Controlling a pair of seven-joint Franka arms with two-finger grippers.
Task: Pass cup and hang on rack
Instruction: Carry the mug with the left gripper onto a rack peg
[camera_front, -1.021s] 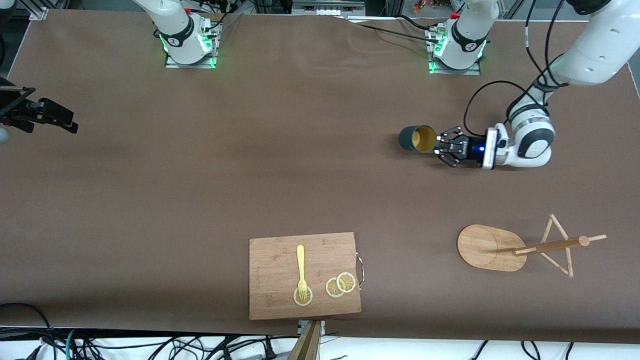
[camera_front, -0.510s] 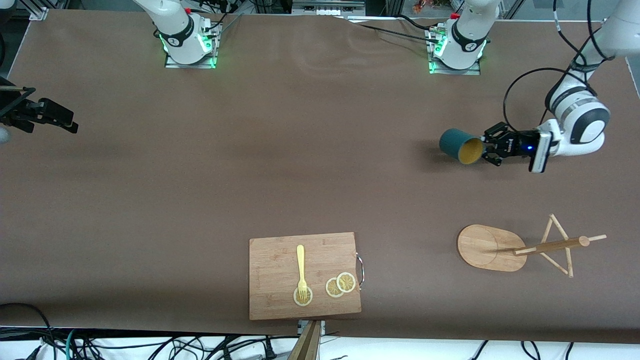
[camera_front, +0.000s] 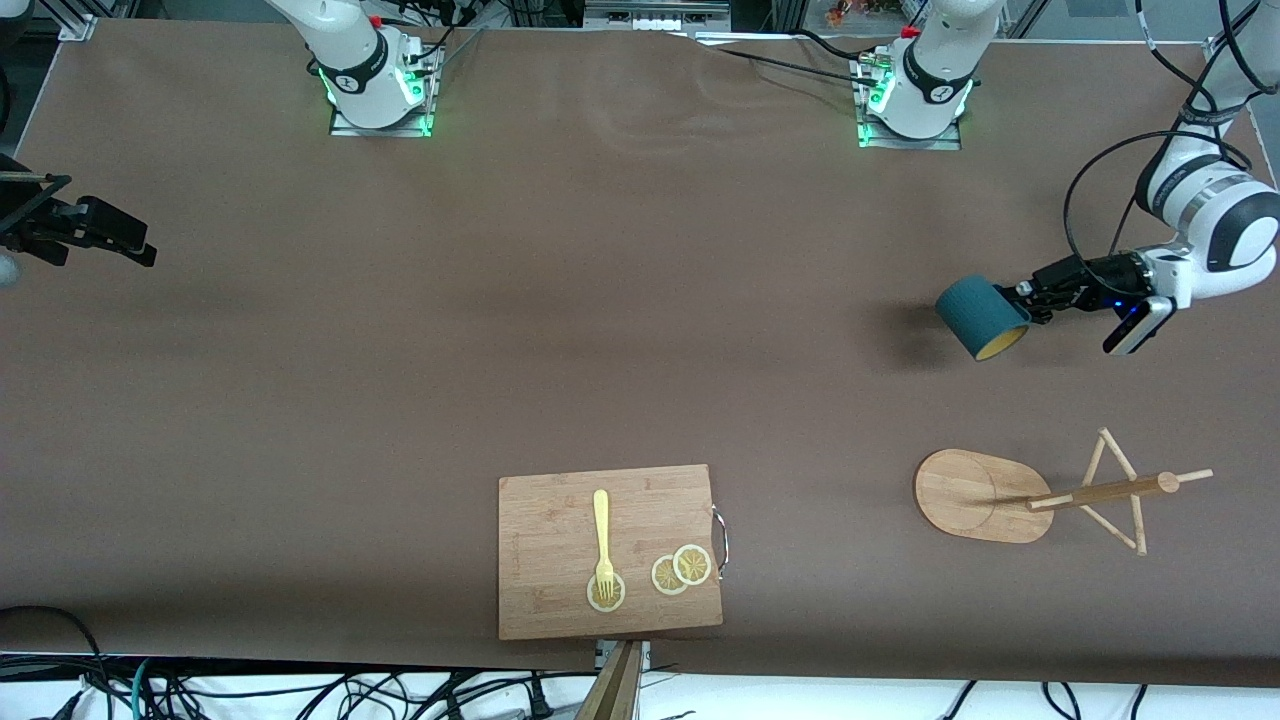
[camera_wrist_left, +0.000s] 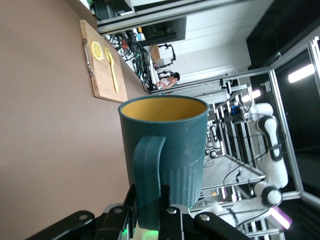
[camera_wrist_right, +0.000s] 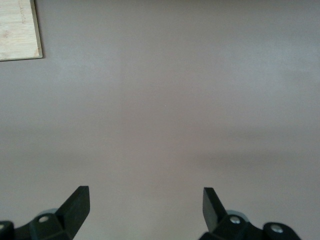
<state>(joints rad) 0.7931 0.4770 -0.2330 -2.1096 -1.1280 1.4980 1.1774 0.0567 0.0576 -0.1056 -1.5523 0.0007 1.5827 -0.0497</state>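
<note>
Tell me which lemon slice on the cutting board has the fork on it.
The single lemon slice under the fork tines, nearest the front camera. The other two slices overlap each other beside it, untouched.

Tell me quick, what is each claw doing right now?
Left gripper: shut on the cup, up in the air.
Right gripper: open, empty, waiting.

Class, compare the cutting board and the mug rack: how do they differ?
The cutting board is a flat rectangle carrying a fork and lemon slices; the rack has an oval base, a post with pegs, and holds nothing. The rack lies toward the left arm's end. Both are pale bamboo.
</note>
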